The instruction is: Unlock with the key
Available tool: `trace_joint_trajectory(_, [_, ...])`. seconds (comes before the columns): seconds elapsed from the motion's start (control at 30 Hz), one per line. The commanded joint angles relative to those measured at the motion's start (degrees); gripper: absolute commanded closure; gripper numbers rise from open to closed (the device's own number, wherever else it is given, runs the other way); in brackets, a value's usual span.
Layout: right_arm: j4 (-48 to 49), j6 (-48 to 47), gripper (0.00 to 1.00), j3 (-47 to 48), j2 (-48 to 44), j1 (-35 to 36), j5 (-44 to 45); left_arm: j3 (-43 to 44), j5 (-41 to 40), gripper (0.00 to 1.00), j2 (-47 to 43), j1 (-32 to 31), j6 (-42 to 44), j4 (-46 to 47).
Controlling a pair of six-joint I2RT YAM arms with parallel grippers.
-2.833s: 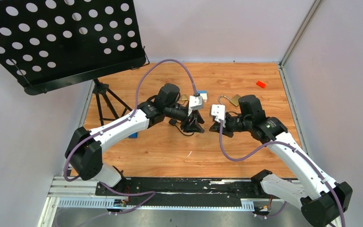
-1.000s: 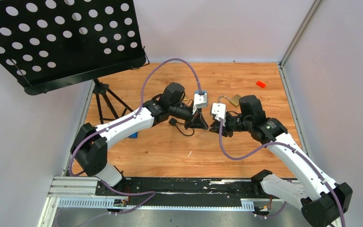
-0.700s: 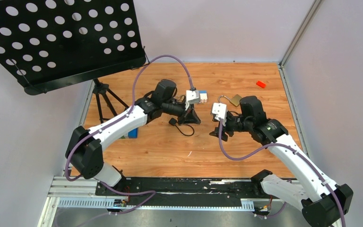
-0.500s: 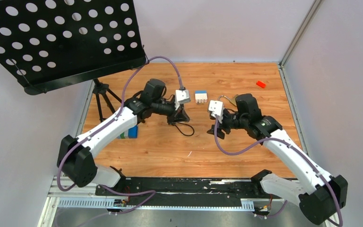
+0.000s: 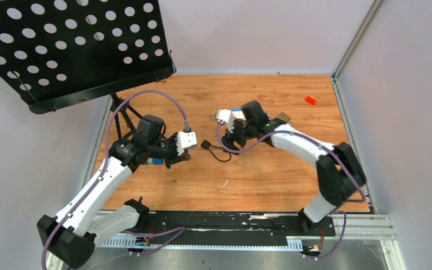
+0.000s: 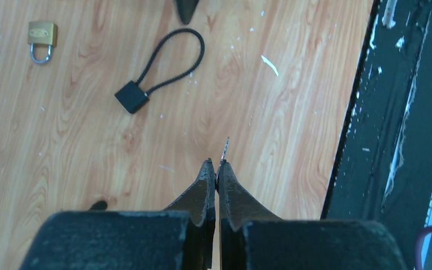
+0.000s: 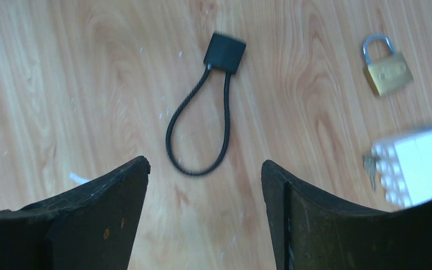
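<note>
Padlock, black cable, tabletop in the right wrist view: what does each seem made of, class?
Padlock: probably brass, yellow satin body; silvery, steel-looking shackle. Black cable: matte, twisted texture, perhaps coated wire. Tabletop: wood or wood-look laminate, grain visible.

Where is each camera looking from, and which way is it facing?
Top external: above, behind the bases, looking down at the table; left arm and right arm show.
Left wrist: looks down past shut left fingers pinching the key.
Right wrist: looks down between open right fingers.
Shared by both wrists: black cable loop, small brass padlock.
</note>
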Motion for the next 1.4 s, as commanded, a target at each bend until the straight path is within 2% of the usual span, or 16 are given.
trace_joint_trajectory(0.0, [5.87, 1.85, 0.23, 9.37, 10.60, 4.33, 3.78, -1.75, -1.80, 1.00, -4.56, -0.03, 3.71, -6.37])
trace_joint_trajectory(0.13, [6.23, 2.37, 0.16, 16.58, 18.44, 6.45, 5.95, -3.87, -2.08, 1.00, -7.83, -0.03, 3.49, -7.49])
trace_joint_trajectory(0.5, [3.48, 5.19, 0.15, 27.49, 31.65, 9.71, 15.73, -7.87, -3.33, 1.00, -11.06, -0.03, 2.69, -6.14])
trace_joint_trajectory(0.9, [2.91, 10.36, 0.22, 27.88, 34.86, 10.22, 18.87, -7.79, -2.68, 1.00, -10.17, -0.03, 3.00, -4.89])
trace_joint_trajectory(1.07, [1.65, 12.04, 0.31, 27.58, 35.60, 10.30, 19.66, -7.78, -2.77, 1.00, -10.00, -0.03, 3.06, -4.30])
trace_joint_trajectory(1.2, [0.81, 13.14, 0.34, 26.31, 34.95, 10.29, 20.73, -7.61, -2.68, 1.00, -9.73, -0.03, 3.03, -3.86])
trace_joint_trajectory(1.37, [-0.59, 15.20, 0.44, 25.46, 34.77, 10.35, 21.79, -7.06, -2.44, 1.00, -9.27, 0.02, 3.17, -3.65])
